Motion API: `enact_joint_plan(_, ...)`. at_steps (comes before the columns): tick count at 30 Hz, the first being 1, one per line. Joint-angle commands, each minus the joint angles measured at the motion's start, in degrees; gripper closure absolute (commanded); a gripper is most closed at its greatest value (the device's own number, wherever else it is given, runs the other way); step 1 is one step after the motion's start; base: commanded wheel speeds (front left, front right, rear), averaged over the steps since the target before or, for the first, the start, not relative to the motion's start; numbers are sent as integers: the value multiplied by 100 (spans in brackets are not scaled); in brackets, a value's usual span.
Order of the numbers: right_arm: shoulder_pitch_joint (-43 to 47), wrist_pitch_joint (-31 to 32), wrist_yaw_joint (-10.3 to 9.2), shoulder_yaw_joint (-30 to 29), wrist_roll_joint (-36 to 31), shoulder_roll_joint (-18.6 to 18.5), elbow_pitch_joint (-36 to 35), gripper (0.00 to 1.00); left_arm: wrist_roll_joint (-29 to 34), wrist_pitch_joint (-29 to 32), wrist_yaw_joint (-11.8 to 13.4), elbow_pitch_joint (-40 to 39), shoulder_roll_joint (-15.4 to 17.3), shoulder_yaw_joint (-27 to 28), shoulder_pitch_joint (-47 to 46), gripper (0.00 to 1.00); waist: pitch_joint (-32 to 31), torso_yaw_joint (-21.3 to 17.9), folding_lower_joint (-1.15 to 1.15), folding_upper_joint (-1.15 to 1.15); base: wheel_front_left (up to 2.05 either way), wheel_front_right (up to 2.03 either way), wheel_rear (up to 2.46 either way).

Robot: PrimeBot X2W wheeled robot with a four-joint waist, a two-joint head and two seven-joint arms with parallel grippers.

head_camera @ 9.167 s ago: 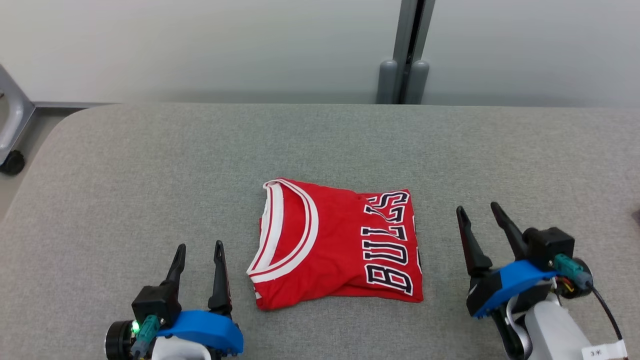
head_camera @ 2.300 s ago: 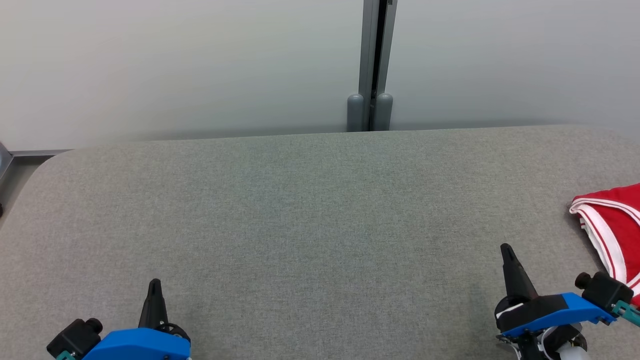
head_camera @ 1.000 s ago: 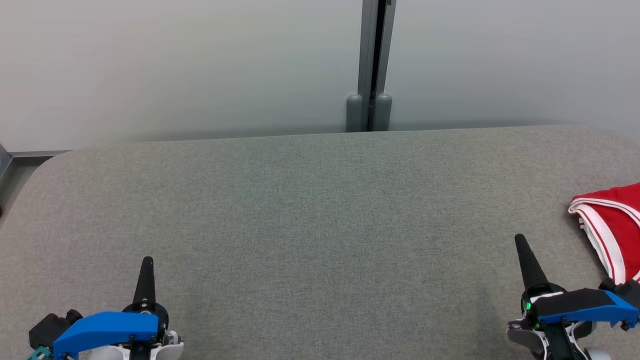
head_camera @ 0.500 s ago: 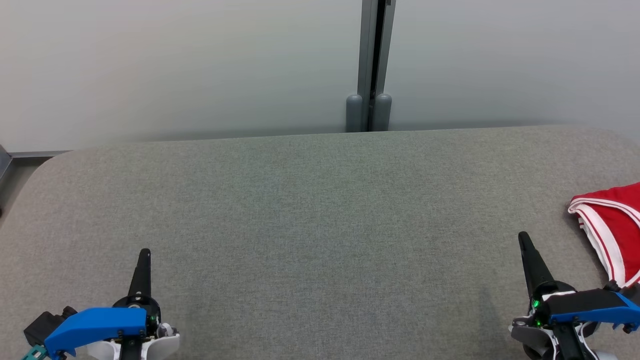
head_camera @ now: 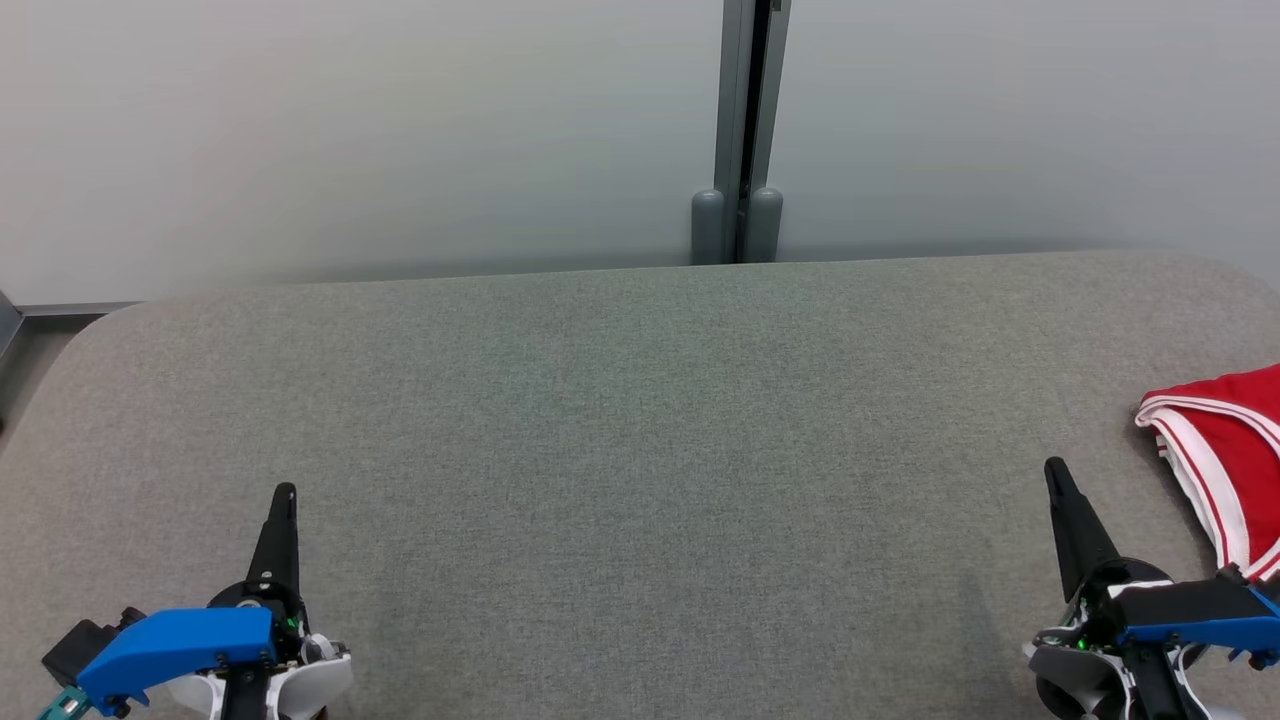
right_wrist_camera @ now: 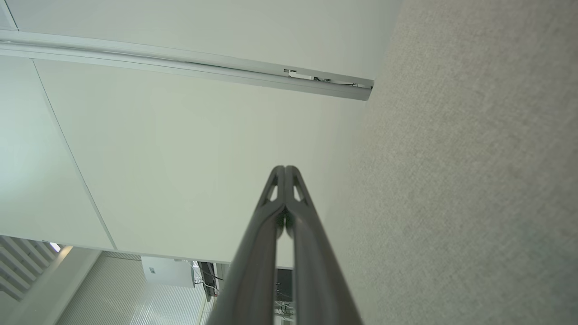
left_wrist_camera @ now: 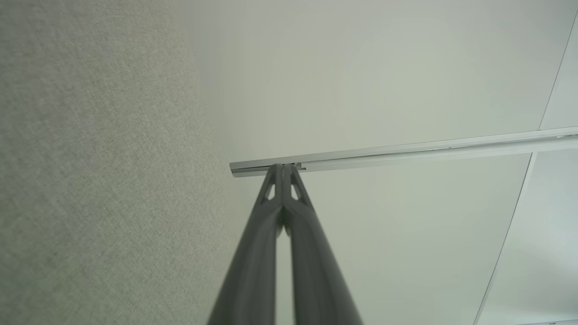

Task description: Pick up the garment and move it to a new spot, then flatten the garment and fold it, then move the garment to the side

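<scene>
The folded red garment (head_camera: 1232, 452) with white-and-red trim lies at the table's right edge in the head view, partly cut off by the frame. My right gripper (head_camera: 1054, 471) stands shut just to its left, near the front edge, holding nothing. At the lower left my left gripper (head_camera: 285, 494) is shut too, far from the garment. Both wrist views show the fingers pressed together: left gripper (left_wrist_camera: 283, 168), right gripper (right_wrist_camera: 285, 169), each turned on its side beside the grey table cloth.
The grey fabric-covered table (head_camera: 640, 420) spreads across the head view, with a rounded corner at the back left. A pale wall with a grey vertical post (head_camera: 742, 130) stands behind the far edge.
Over the last second both grippers have rolled slightly and risen a little. The garment has not moved.
</scene>
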Motion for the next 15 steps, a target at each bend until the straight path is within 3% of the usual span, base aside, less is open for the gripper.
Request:
enact_joint_plan(1,58,46,2,-25,159,-17,-70,100,-147,43,-58,-59,21,49,-108,100,0,-1,0,0,0,0,0)
enact_joint_plan(15,105,189,2,-89,727,-18,-177,100,-667,191,-99,-138,22,104,-135,100,-3,-5,0,0,0,0,0)
